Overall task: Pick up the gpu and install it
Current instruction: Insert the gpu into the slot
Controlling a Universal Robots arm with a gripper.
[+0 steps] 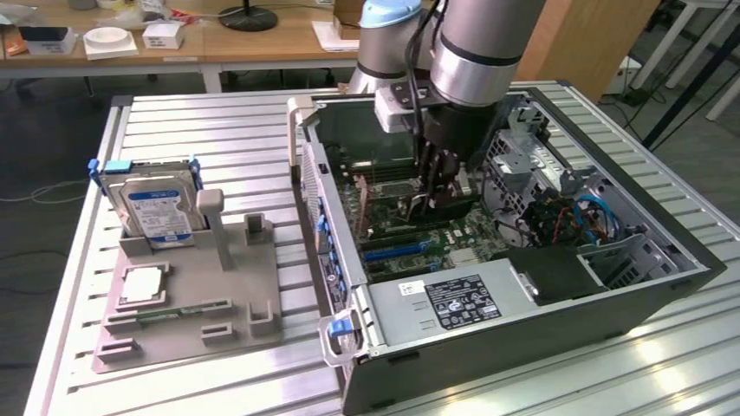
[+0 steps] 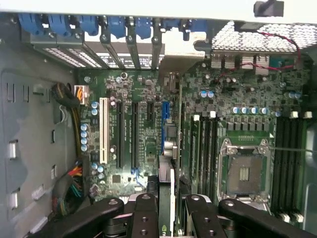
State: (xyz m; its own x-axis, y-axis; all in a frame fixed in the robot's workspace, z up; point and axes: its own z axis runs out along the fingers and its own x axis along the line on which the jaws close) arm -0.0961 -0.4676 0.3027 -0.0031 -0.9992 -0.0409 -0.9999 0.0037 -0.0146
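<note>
Item: gpu (image 2: 172,191), a thin flat dark expansion card, seen edge-on in the wrist view and held upright inside the open black metal computer case (image 1: 647,295). It is clamped between the black fingers of the gripper (image 2: 171,213), whose jaws are narrowed onto the card's two faces. Location: above the green motherboard (image 2: 237,99), roughly in line with the short blue expansion slot (image 2: 166,116); whether the card's edge is touching the slot cannot be told. Adjacent: two long black slots (image 2: 120,134), a white slot (image 2: 103,131) and a row of blue-clipped rear bracket bays (image 2: 129,27). Risks, as judged: the contacts could be set down beside the slot if the card is slightly skewed or offset; the metal end bracket could be caught on the rear bay frame; the card could be tilted in so narrow a grip, so that one end is seated and the other is left proud; nearby capacitors could be struck by the fingers.
</note>
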